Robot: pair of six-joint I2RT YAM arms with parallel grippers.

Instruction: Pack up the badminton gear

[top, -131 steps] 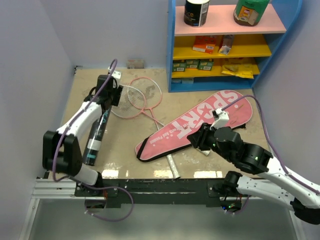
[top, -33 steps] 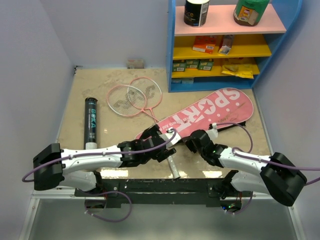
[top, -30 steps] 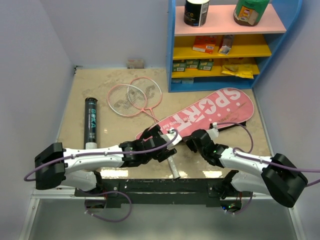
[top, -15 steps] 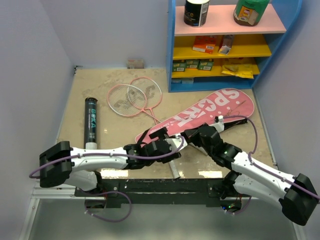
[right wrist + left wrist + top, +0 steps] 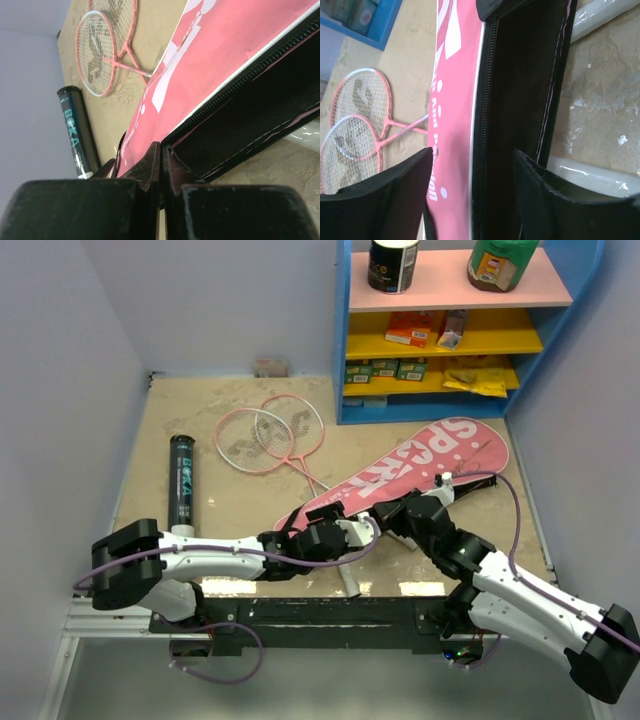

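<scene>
The right hand [image 5: 161,150] is pinched tight on the zip edge of the pink bag [image 5: 420,465], which lies slantwise from the middle of the tabletop's [image 5: 230,505] near edge toward the far right corner. The left hand [image 5: 472,162] stands wide, its fingers either side of the bag's open black mouth.

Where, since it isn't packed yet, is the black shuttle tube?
Top view: the black shuttle tube lies at the table's left, beside the two rackets, apart from them.
</scene>
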